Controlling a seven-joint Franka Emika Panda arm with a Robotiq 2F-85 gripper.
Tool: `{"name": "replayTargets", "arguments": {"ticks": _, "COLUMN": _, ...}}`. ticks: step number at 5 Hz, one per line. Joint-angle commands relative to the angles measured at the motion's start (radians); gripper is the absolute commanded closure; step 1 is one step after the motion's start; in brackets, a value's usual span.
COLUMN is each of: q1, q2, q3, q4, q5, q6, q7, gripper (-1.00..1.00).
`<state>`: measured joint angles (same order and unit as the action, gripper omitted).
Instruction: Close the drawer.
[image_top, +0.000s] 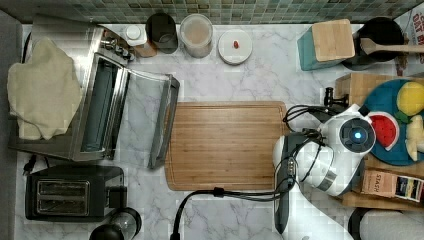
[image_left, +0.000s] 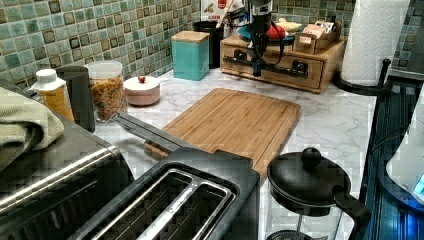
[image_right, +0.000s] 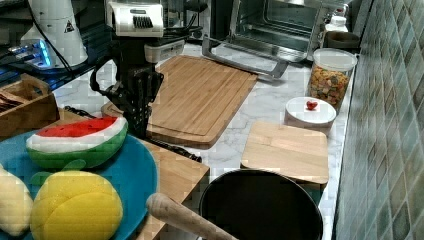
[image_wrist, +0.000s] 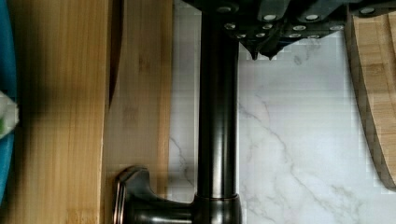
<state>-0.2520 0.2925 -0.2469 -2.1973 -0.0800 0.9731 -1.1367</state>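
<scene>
Wrist view, nearest first: the gripper (image_wrist: 261, 53) sits at the top edge of the frame, directly against the drawer's black bar handle (image_wrist: 217, 116); its fingers are nearly closed, not clamped on the bar. Beyond the handle lies the drawer (image_wrist: 140, 93) front, light wood, nearly flush with the box top (a thin dark gap shows between them). Left view: the drawer (image_left: 272, 67) is at upper centre, the gripper (image_left: 257, 67) at its handle; the cutting board (image_left: 235, 122) lies mid-frame on the marble counter (image_left: 332, 120).
</scene>
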Motion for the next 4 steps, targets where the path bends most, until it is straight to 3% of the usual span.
{"name": "replayTargets", "arguments": {"ticks": 1, "q1": -0.103, "q2": -0.034, "q3": -0.158, "q4": 0.121, "q5": 0.012, "q6": 0.055, "q7": -0.014, "gripper": 1.0}}
{"name": "replayTargets", "arguments": {"ticks": 4, "q1": -0.128, "q2": -0.037, "q3": -0.133, "q4": 0.122, "q5": -0.001, "q6": 0.055, "q7": -0.006, "gripper": 1.0}}
